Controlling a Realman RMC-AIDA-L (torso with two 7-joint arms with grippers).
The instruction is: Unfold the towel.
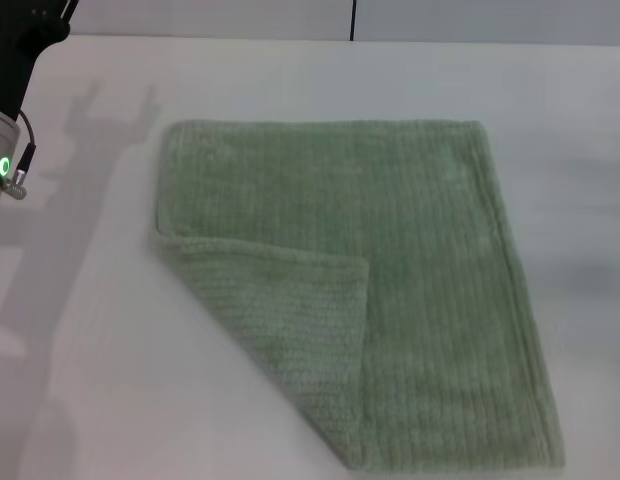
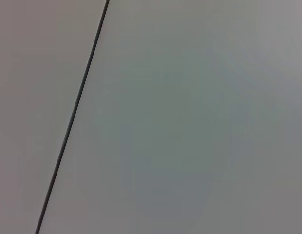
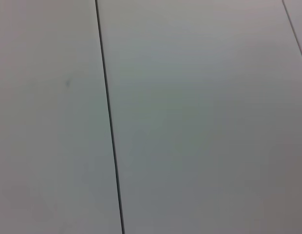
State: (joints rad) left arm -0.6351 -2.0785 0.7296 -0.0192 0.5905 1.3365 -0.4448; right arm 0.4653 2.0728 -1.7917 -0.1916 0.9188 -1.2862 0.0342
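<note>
The robot's left arm (image 1: 8, 100) shows only at the far left edge of the head view, a black upper section running down into a pale grey cuff with a small green light, held above the white surface (image 1: 550, 100) and well apart from the towel (image 1: 410, 250). The left gripper is open. The right arm and the right gripper are out of view, so whether the right gripper is wide or narrow cannot be told. Both wrist views show only flat pale panels crossed by thin dark seams (image 2: 75, 112). The towel lies flat near the middle of the surface, a pale green ribbed cloth with a hemmed border. Its far edge runs nearly level across the view, and its right-hand edge slants outward toward the robot, so the long axis runs from the far side toward the near right. The corner nearest the robot's left is folded over onto the cloth as a flap (image 1: 285, 320), its crease running on a diagonal from the left edge down to the near edge. The other three corners lie open and flat. Faint shadows fall on the surface near the left arm.
</note>
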